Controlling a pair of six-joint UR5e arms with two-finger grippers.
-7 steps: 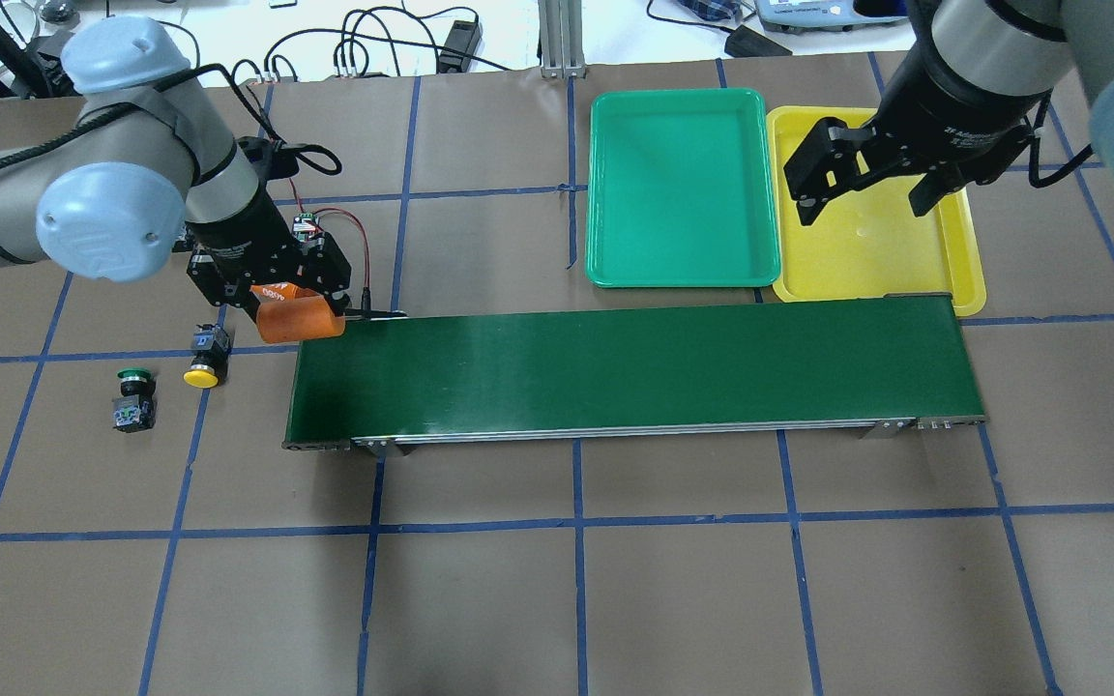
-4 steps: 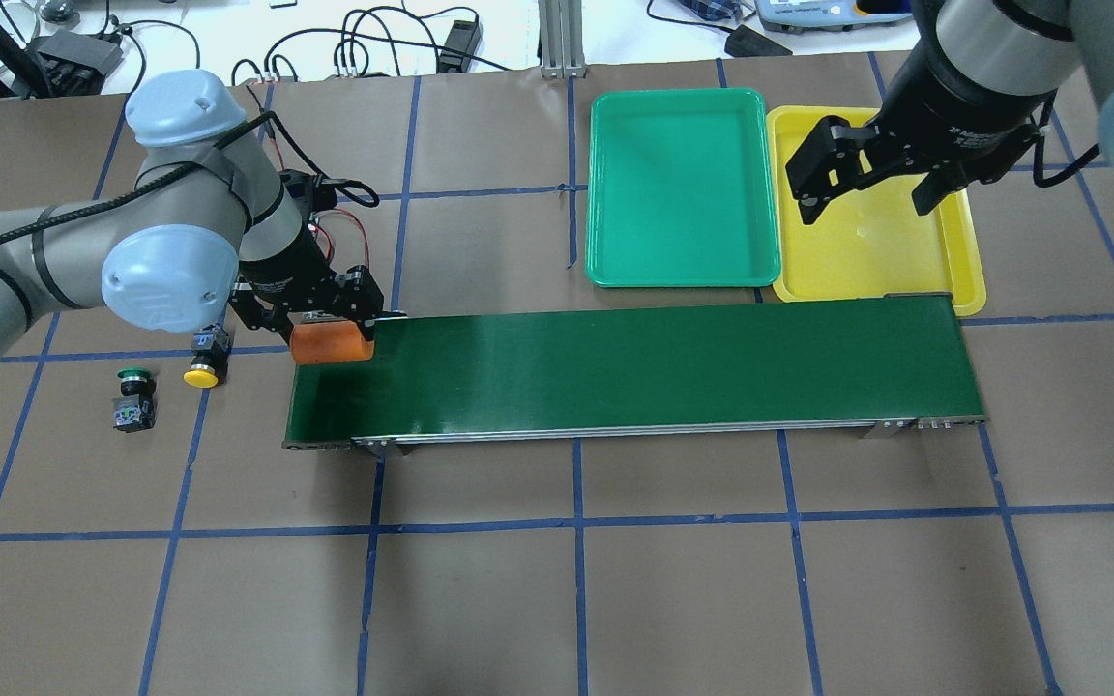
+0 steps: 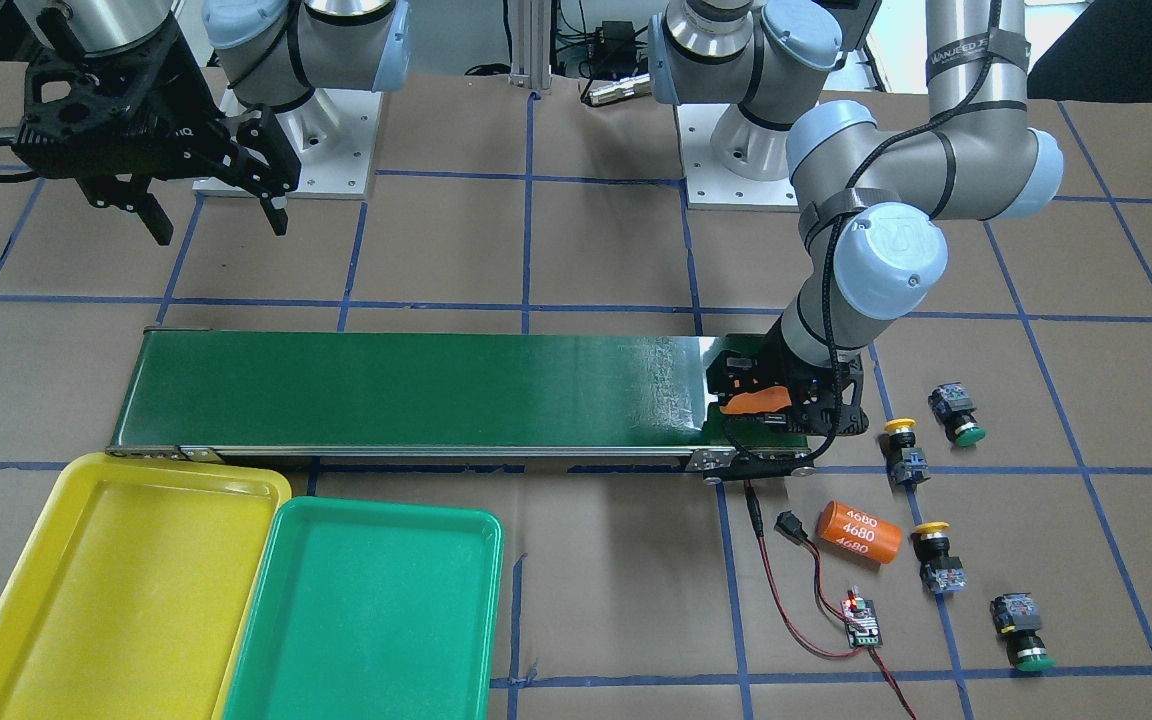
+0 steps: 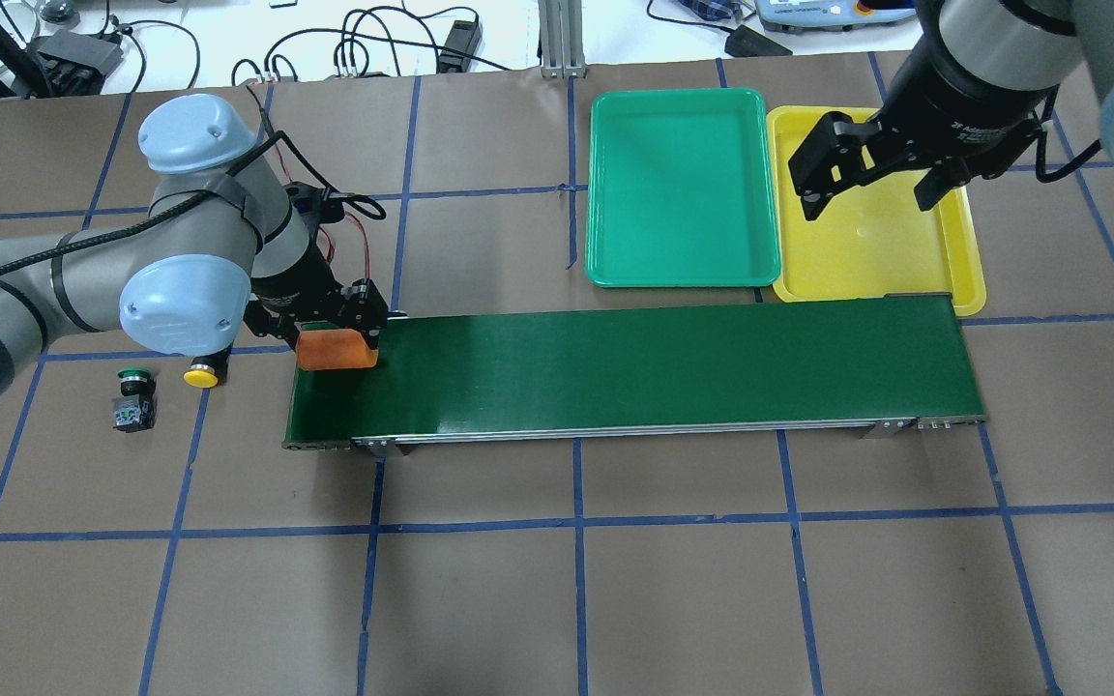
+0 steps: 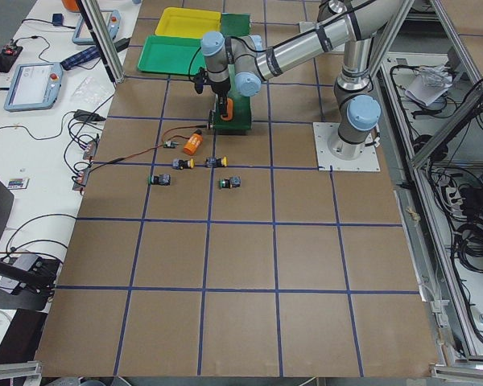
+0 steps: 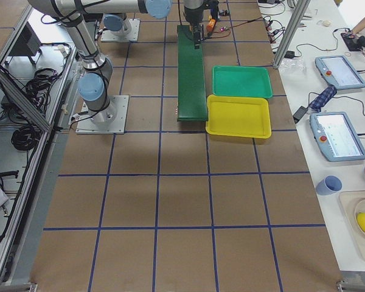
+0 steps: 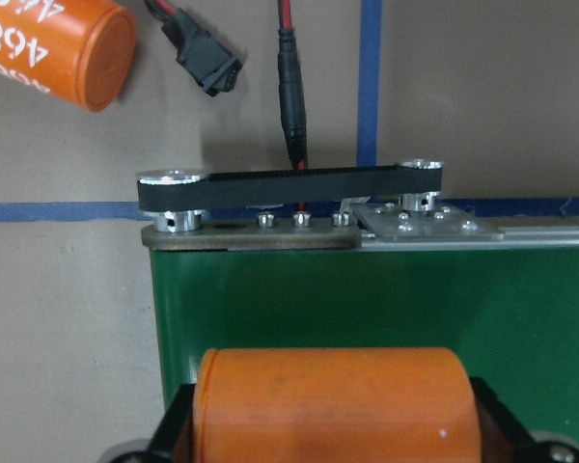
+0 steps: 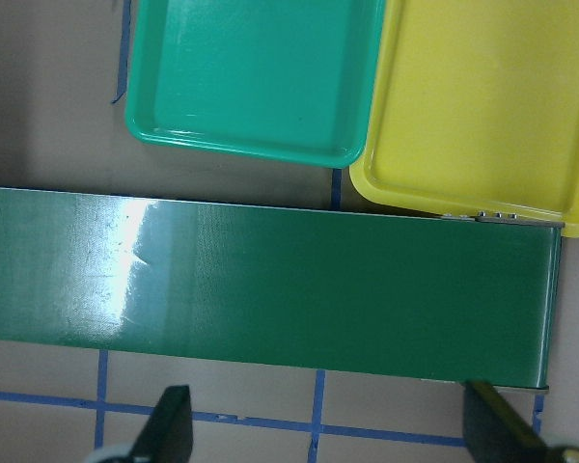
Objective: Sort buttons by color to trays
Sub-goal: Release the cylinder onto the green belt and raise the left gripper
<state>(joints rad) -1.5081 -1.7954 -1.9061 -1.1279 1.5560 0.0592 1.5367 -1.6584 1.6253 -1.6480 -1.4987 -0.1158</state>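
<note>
My left gripper [image 4: 337,338] is shut on an orange cylinder [image 7: 333,400] and holds it over the left end of the dark-green conveyor belt [image 4: 634,367]. Four buttons lie on the table beside that end: two yellow [image 3: 904,450] [image 3: 936,560] and two green [image 3: 956,413] [image 3: 1021,630]. The overhead view shows only one green [image 4: 134,396] and one yellow [image 4: 201,374]. My right gripper [image 4: 874,193] is open and empty above the right part of the belt. The green tray [image 4: 681,188] lies beside the yellow one. Both trays hold nothing.
A second orange cylinder marked "4680" [image 3: 859,532] lies on the table near the belt's end. A small circuit board [image 3: 861,618] with red wires lies beside it, its wires running to the belt's end. Brown paper with blue tape lines covers the table.
My left gripper has moved right with the orange cylinder, from beside the belt to over its left end. The right gripper has hardly moved.
</note>
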